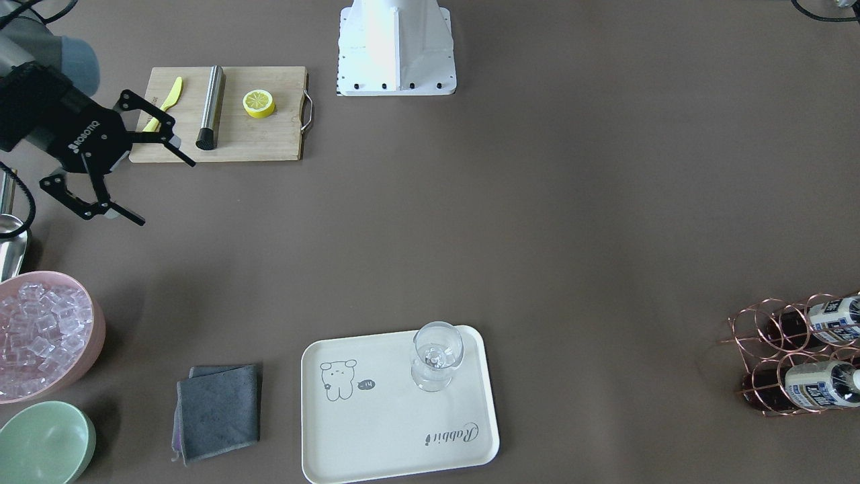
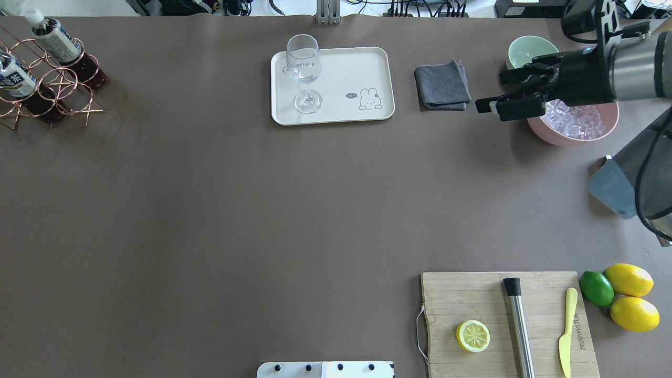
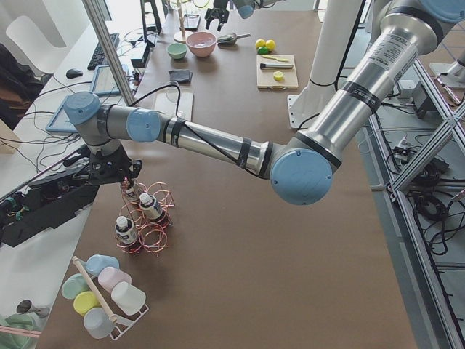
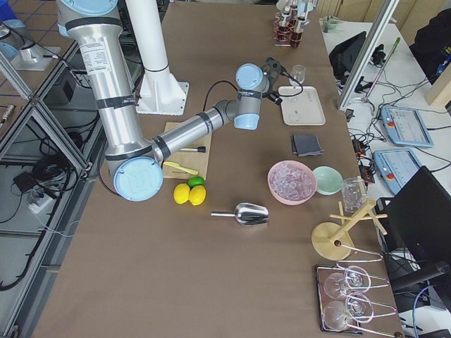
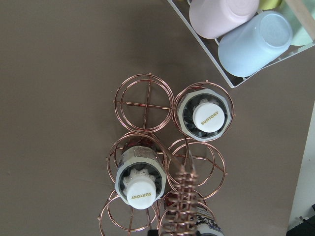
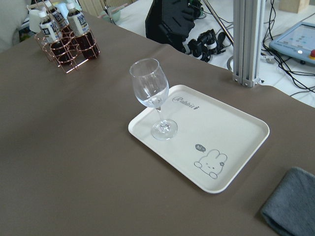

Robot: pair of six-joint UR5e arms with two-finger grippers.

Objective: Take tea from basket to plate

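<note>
Left hand [image 3: 120, 174] over your basket [image 5: 147, 103], nearly closed; pinch the slick, stiff tea [image 5: 139, 172] just under its cap [image 5: 141, 195].

The right hand [image 1: 164, 191] hangs above the table [image 1: 470, 235], its two fingers [image 1: 176, 154] spread wide and pointing across it. The left arm [image 3: 211, 142] stretches far out, nearly straight, and the left hand [image 3: 120, 174] points down; it is nearly closed.

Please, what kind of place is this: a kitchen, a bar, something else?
Probably a robotics lab staged as a drinks bar: an aluminium frame post and control tablets beside the table; on it a wine glass, a pink bowl of ice, lemons.
</note>
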